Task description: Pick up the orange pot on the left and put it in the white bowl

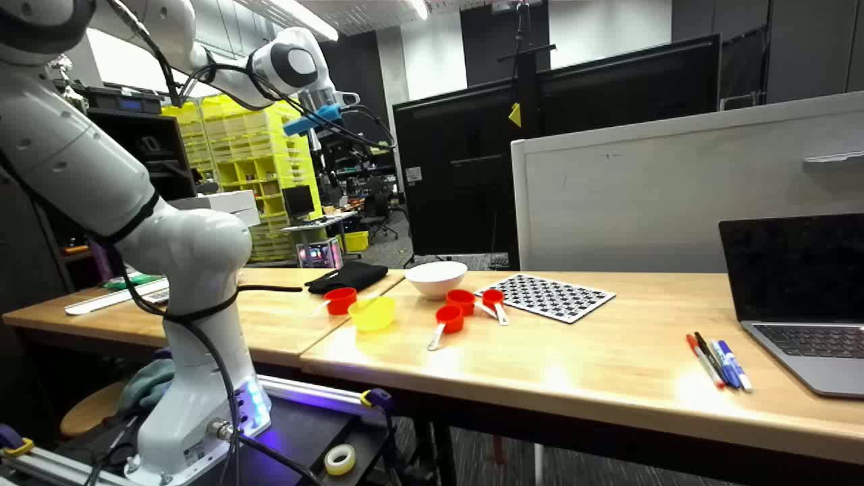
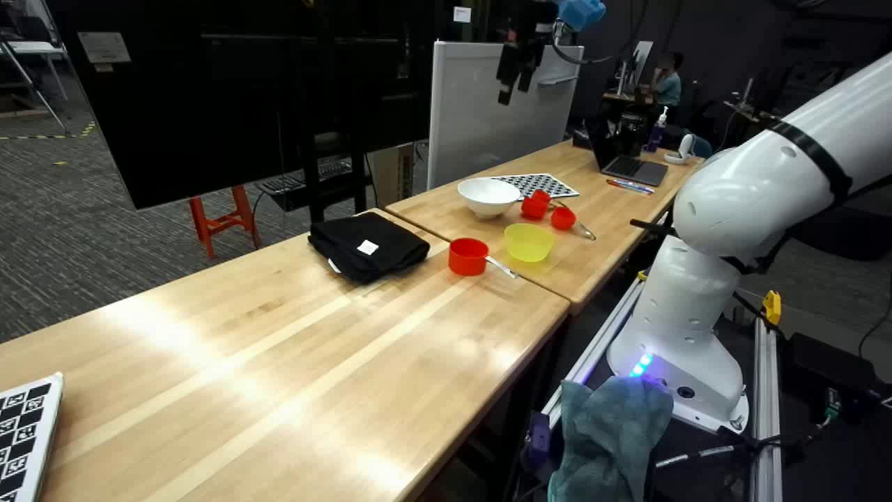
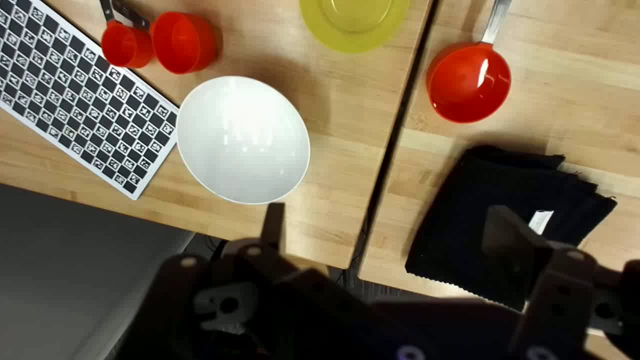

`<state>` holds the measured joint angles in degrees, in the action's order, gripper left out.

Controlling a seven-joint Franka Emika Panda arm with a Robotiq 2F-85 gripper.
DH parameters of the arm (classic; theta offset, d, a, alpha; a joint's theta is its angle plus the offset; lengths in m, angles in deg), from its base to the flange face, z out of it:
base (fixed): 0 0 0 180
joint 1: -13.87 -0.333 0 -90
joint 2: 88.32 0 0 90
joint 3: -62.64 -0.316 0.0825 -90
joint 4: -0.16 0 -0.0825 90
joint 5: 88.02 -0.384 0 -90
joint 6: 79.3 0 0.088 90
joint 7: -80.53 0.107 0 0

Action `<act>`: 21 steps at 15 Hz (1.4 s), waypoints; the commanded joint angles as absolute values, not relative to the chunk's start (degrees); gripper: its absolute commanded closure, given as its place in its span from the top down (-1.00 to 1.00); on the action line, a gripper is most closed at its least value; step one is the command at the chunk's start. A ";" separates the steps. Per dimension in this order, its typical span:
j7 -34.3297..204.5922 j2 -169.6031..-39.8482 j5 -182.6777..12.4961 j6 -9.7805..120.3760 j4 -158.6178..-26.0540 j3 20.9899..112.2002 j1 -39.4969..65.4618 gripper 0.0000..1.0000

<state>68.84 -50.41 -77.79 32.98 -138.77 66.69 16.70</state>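
Hand [image 3: 385, 210] spread, the orange pot [image 3: 467, 84] gleams, grey-handled.

exterior view: across table [image 1: 580, 351] | exterior view: toward laptop [image 2: 637, 169] | wrist view: down, nearer | all share white bowl [image 3: 243, 140]

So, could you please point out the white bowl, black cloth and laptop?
White bowl [image 3: 243, 141], in the wrist view: inner surface.
Black cloth [image 2: 389, 242], in an exterior view: top.
Laptop [image 1: 800, 280], in an exterior view: screen.

In the wrist view you're seeing black cloth [image 3: 457, 225] lying below the end effector [image 3: 387, 217], a checkered mat [image 3: 86, 96] left of it, a yellow cup [image 3: 354, 25] beyond it.
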 commanded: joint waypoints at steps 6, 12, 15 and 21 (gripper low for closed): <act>69.03 -50.38 -77.59 32.84 -138.54 66.98 16.31 1.00; 69.03 -50.38 -77.59 32.84 -138.54 66.98 16.31 1.00; 69.10 -51.73 -78.36 34.14 -140.84 66.66 15.30 1.00; 76.45 -56.57 -84.78 44.56 -151.02 62.52 11.37 1.00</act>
